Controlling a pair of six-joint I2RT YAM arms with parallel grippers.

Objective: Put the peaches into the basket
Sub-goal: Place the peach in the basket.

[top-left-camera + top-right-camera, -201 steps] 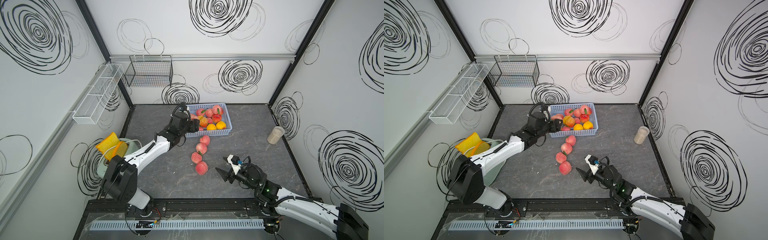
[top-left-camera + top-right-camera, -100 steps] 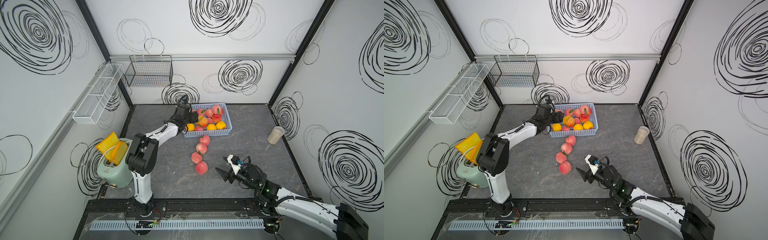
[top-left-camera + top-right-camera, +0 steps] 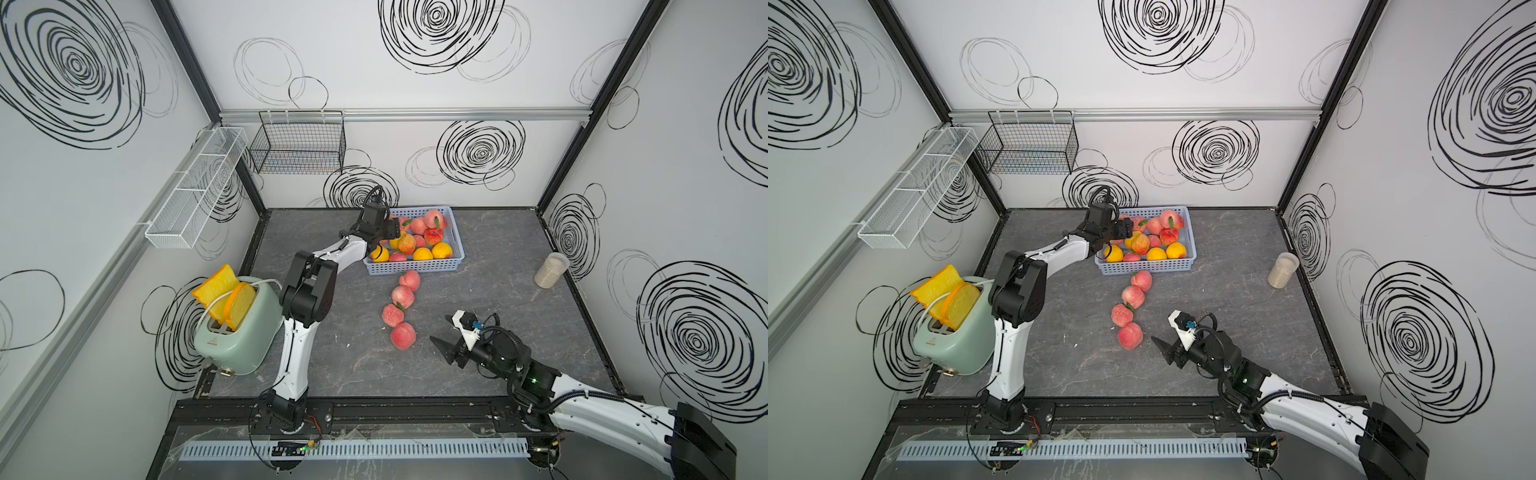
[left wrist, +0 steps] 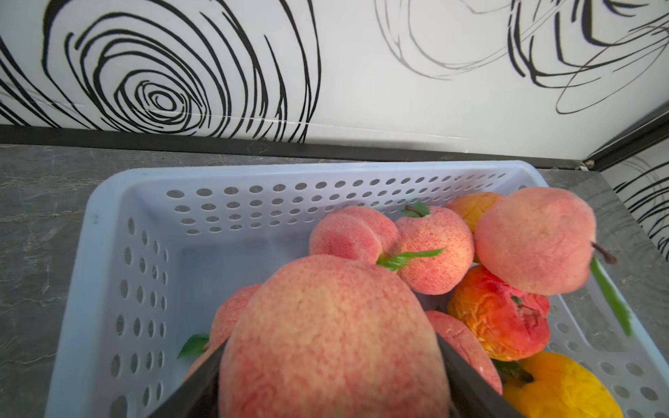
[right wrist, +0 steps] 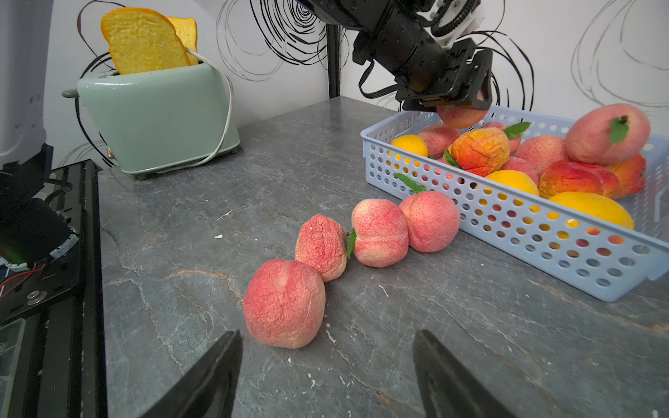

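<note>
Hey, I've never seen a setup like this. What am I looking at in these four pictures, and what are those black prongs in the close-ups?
It's a two-armed robot at a table. Two pictures look down from two overhead cameras; the two close-ups come from cameras on the wrists, so the prongs are each arm's own pincer. The left gripper is shut on a pink peach, held over the part-filled blue basket. The right gripper is open and empty, facing four loose peaches in a row on the table. A green toaster with toast and a jar stand aside.
</note>
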